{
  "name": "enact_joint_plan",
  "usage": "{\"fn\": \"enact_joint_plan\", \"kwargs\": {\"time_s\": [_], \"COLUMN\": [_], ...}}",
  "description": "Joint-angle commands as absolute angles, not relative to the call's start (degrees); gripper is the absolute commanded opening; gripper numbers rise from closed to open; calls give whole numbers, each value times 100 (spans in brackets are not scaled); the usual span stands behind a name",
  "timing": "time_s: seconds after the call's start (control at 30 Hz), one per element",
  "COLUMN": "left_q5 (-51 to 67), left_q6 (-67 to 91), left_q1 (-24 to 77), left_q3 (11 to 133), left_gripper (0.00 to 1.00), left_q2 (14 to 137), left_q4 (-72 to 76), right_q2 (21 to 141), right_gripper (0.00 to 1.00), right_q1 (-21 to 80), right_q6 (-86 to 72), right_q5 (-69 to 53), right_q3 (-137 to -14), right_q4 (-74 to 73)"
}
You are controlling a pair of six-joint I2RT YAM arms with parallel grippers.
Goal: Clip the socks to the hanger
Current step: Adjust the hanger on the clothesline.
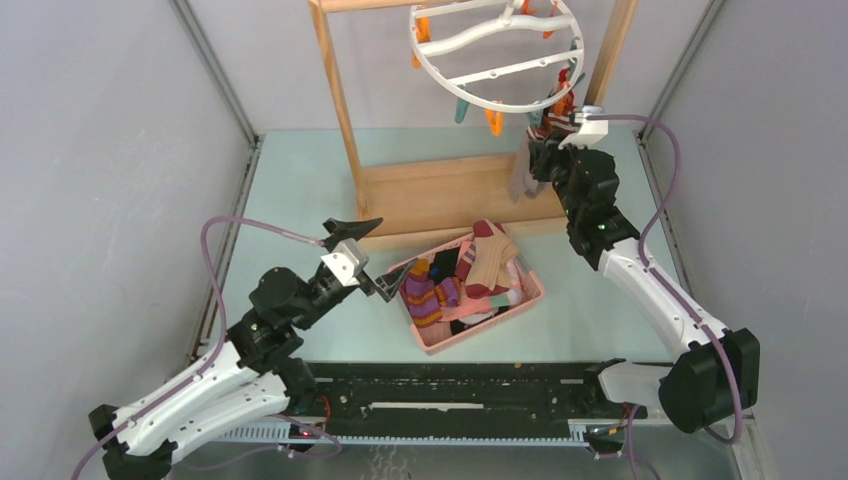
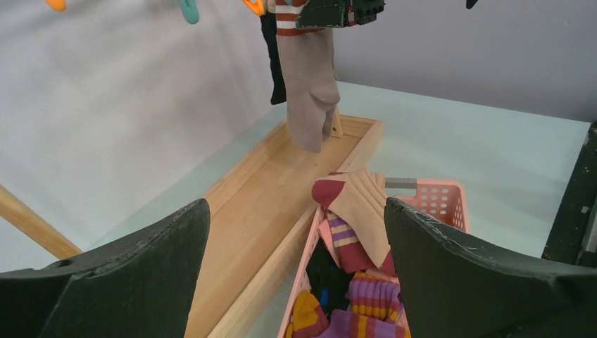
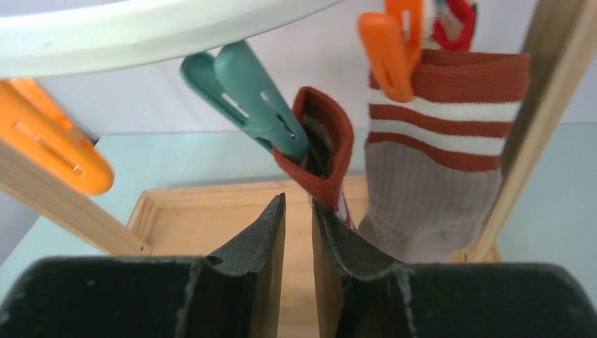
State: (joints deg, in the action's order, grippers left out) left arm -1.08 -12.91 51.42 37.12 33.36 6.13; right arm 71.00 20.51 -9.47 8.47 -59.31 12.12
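Gaping left hand [image 2: 296, 203] near basket [image 1: 530, 300] of socks [image 1: 432, 292], right hand [image 3: 298, 211] slightly parted, empty, below teal-clipped sock [image 3: 325, 141]

Left arm [image 1: 200, 385] raised, jaws wide; right arm [image 1: 650, 285] raised, jaws narrow

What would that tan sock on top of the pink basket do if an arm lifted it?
Probably flop: the tan sock already lies draped and folded over the others in the basket. Likely light, since the grey sock hangs limp from a single clip. It might drag a neighbour along, as the socks lie piled together.
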Motion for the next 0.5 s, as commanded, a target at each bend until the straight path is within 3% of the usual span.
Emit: {"fn": "enact_joint_plan", "kwargs": {"time_s": [0.0,0.47], "left_q5": [-48,86], "left_q6": [-1087,-990], "left_q1": [5142,5142], "left_q3": [3579,3546], "left_gripper": [97,97], "left_q2": [3239,3228], "left_q4": [850,957], "right_q2": [7173,7804], "right_gripper": [28,28], "right_q1": [1776,1067], "right_q6": [-1142,-1450], "right_q5": [1080,943], "right_q3": [-6005,-6495], "right_q4": [1581,1942]}}
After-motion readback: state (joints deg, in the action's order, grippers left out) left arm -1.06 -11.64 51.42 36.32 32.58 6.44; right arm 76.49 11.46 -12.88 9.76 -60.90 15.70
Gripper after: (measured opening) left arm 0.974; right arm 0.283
